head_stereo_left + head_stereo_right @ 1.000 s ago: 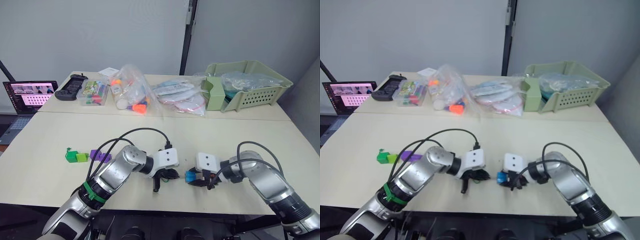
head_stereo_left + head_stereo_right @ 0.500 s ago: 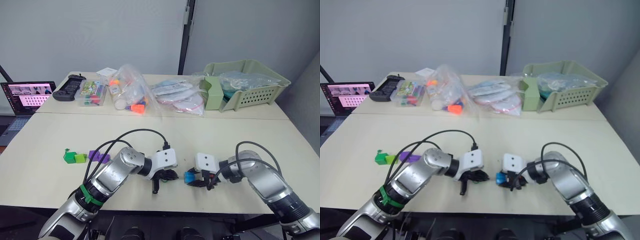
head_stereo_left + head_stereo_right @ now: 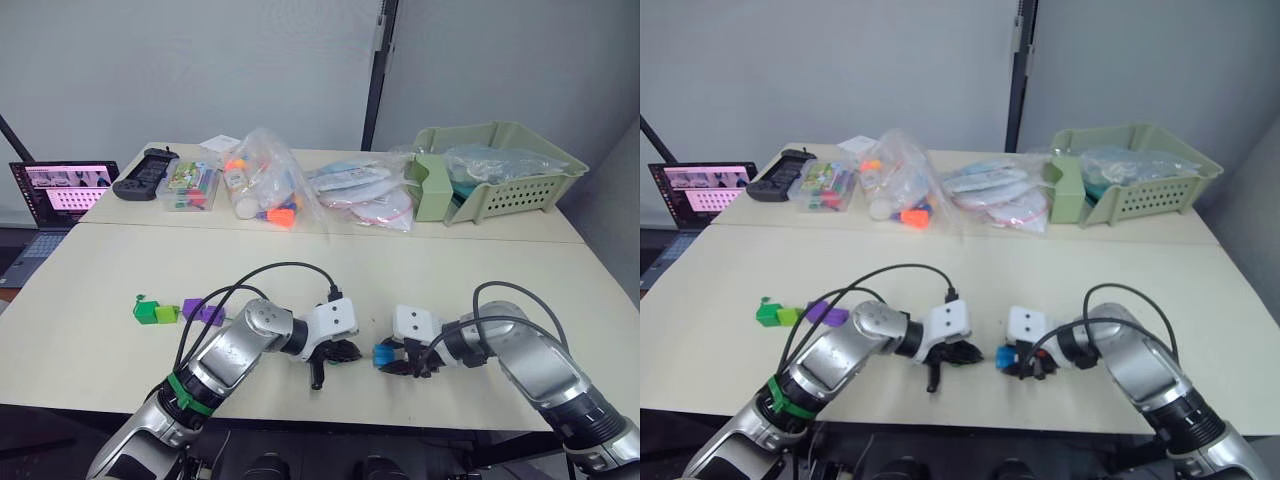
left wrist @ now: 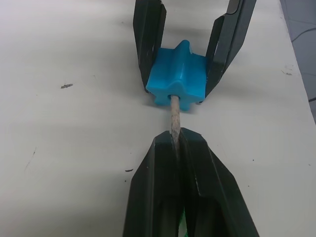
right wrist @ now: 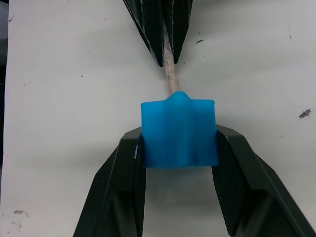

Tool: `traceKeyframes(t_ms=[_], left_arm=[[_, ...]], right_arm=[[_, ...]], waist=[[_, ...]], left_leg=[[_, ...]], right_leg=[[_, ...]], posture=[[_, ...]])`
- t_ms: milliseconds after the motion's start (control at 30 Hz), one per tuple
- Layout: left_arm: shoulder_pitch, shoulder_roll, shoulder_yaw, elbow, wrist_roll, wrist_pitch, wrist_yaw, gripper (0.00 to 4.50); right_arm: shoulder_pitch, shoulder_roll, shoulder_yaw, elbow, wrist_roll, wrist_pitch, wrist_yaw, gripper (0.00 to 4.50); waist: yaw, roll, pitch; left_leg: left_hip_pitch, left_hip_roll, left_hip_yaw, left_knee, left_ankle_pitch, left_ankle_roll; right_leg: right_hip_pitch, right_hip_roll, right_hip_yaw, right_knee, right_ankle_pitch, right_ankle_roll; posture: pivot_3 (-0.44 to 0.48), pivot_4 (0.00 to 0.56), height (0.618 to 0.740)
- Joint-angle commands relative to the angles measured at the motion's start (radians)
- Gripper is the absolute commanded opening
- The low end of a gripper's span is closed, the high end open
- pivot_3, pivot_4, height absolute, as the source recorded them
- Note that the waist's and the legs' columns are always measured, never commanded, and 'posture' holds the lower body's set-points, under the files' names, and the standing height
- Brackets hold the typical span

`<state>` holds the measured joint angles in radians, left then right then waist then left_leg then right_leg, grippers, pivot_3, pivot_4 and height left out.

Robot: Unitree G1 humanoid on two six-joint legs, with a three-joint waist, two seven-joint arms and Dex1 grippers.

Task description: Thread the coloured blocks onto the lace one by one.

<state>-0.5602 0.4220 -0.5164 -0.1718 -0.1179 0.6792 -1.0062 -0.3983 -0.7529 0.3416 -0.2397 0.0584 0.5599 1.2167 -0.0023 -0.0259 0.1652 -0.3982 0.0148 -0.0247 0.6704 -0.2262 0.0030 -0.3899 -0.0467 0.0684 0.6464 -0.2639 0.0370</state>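
Both grippers meet low over the near middle of the pale table (image 3: 480, 270). On the robot's right, the right gripper (image 5: 178, 143) clamps a blue block (image 5: 178, 132) between its two black fingers, one finger pressed to each side. On the robot's left, the left gripper (image 4: 176, 143) has its fingers pinched tight together on the stiff pale tip of the lace (image 4: 174, 113). That tip sticks straight out from the fingertips and enters the round hole in the facing side of the blue block. A sliver of green cord shows between the left fingers near their base.

Well apart from the grippers, toward the robot's left on the same table, the other blocks lie in a short row: a dark green block (image 3: 143, 311), a light green block (image 3: 165, 312) touching it, and beside them purple blocks (image 3: 203, 311).

Along the far side sit a laptop (image 3: 55, 195) with its screen lit, a black controller (image 3: 148, 171), a clear box of coloured pieces (image 3: 186, 186), several clear plastic bags (image 3: 270, 180), and a light green basket (image 3: 495, 170).
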Motion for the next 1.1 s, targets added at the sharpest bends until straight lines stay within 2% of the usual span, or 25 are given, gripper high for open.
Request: traceKeyframes(t_ms=[33, 333, 533, 1100], left_arm=[[-0.023, -0.063, -0.01, -0.029, -0.025, -0.059, 0.0, 0.0], [-0.029, -0.036, 0.013, -0.02, -0.022, -0.082, -0.028, 0.0], [-0.025, 0.014, 0.04, -0.05, -0.026, -0.071, -0.052, 0.0], [0.041, 0.07, 0.109, -0.113, -0.083, -0.036, -0.032, 0.0]], right_arm=[[0.01, 0.039, 0.063, -0.038, 0.021, -0.018, 0.011, 1.35], [0.018, 0.03, 0.055, -0.021, 0.013, -0.035, 0.008, 1.35], [0.024, 0.023, 0.048, -0.003, 0.005, -0.048, 0.007, 1.35], [0.051, -0.002, 0.023, 0.026, 0.008, -0.07, 0.006, 1.35]], waist=[[0.0, 0.0, 0.0], [-0.001, 0.0, 0.0], [-0.01, 0.0, 0.0], [-0.012, 0.0, 0.0]], left_leg=[[0.0, 0.0, 0.0, 0.0, 0.0, 0.0], [0.0, 0.0, 0.0, 0.0, 0.0, 0.0], [0.0, 0.001, 0.0, 0.0, 0.0, 0.0], [-0.001, 0.001, 0.0, -0.002, 0.0, 0.0]], right_leg=[[0.0, 0.0, 0.0, 0.0, 0.0, 0.0], [0.0, 0.0, 0.0, 0.0, 0.0, 0.0], [-0.001, 0.001, 0.0, 0.0, 0.0, 0.0], [-0.003, 0.001, 0.0, 0.0, 0.0, 0.0]], posture=[[0.0, 0.15, 0.74], [0.0, 0.15, 0.74], [0.0, 0.15, 0.74], [0.0, 0.15, 0.74]])
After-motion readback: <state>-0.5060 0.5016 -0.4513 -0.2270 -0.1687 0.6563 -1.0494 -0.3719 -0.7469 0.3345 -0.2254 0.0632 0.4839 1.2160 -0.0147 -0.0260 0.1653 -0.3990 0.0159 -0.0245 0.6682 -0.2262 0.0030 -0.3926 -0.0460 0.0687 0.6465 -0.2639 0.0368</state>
